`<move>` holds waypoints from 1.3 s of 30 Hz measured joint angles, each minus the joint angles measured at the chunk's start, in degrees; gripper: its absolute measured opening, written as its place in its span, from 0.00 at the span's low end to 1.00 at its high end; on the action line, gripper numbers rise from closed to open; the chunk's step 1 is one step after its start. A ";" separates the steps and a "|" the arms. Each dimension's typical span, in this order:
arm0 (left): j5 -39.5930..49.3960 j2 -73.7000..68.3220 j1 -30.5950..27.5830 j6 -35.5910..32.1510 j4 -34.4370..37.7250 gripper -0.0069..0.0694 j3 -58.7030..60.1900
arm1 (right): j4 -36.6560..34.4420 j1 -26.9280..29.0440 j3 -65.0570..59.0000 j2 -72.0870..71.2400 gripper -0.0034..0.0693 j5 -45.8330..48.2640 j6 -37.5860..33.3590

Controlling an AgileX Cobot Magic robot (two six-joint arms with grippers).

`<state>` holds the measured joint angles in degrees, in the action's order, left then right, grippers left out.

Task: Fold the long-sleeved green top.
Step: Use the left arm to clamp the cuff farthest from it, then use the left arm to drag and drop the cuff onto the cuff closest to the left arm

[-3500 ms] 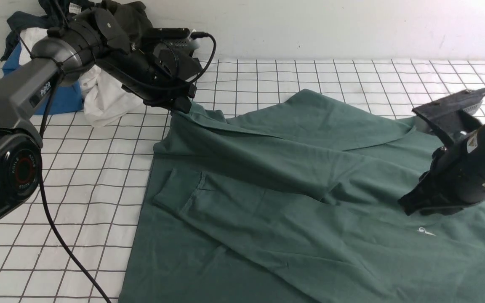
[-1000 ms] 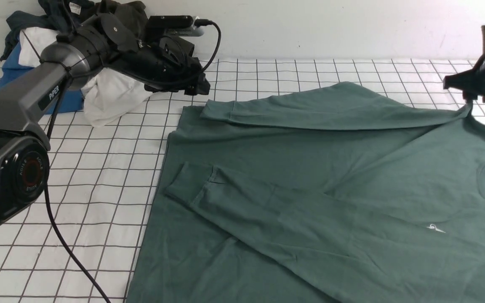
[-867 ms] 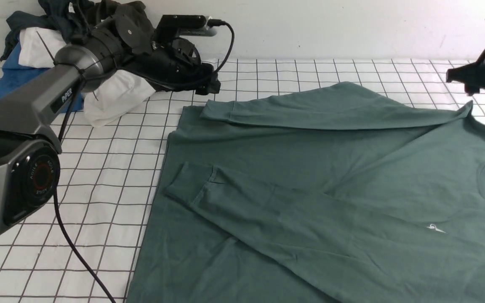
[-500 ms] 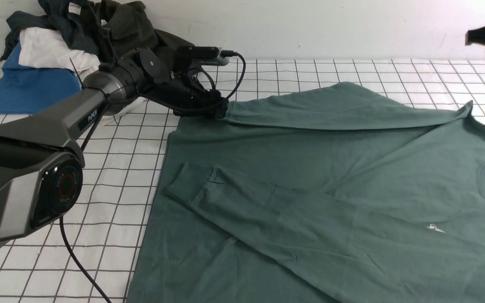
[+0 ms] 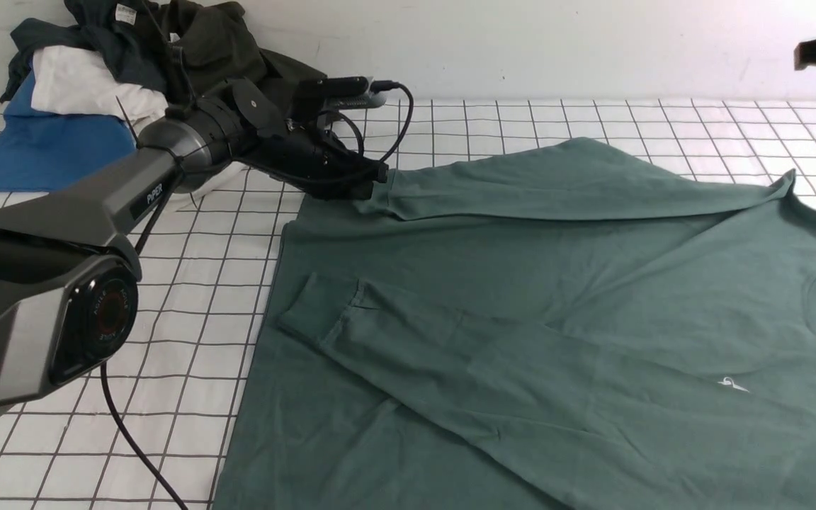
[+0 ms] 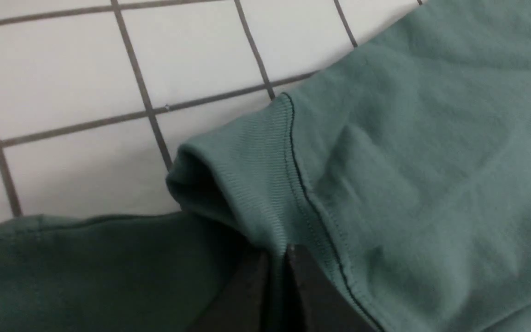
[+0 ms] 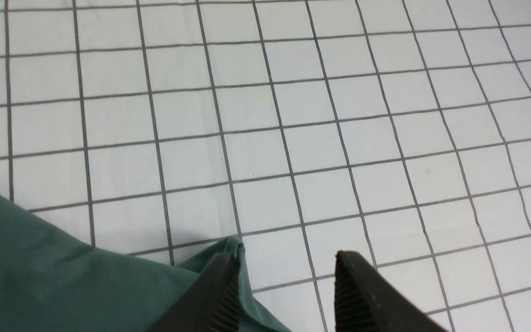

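Lying crosswise, green top (image 5: 521, 304), neck (image 5: 815, 306) rightward

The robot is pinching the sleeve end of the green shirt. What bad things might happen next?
1. The left gripper pinches only a thin edge of the ribbed cuff, so the cuff may slip out once the arm pulls.
2. The right gripper hangs open over the checked cloth, holding nothing, so a pull could drag the whole green top and rumple the near sleeve lying across it.
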<state>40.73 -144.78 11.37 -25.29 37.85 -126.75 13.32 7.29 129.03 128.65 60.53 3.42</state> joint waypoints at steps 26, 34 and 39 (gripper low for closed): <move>29.48 32.25 -1.19 -3.41 -6.82 0.11 23.07 | -15.35 0.38 -6.47 -27.08 0.44 12.12 -14.17; 22.43 43.74 -1.19 -7.39 -7.23 0.11 46.02 | -17.06 0.38 -17.77 -37.76 0.44 12.68 -15.51; 17.01 43.46 -1.19 -10.17 -7.23 0.11 52.79 | -23.25 0.42 -19.97 -40.72 0.44 12.74 -15.33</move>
<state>57.74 -101.31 10.18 -35.47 30.62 -73.96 -9.94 7.71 109.06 87.93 73.27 -11.91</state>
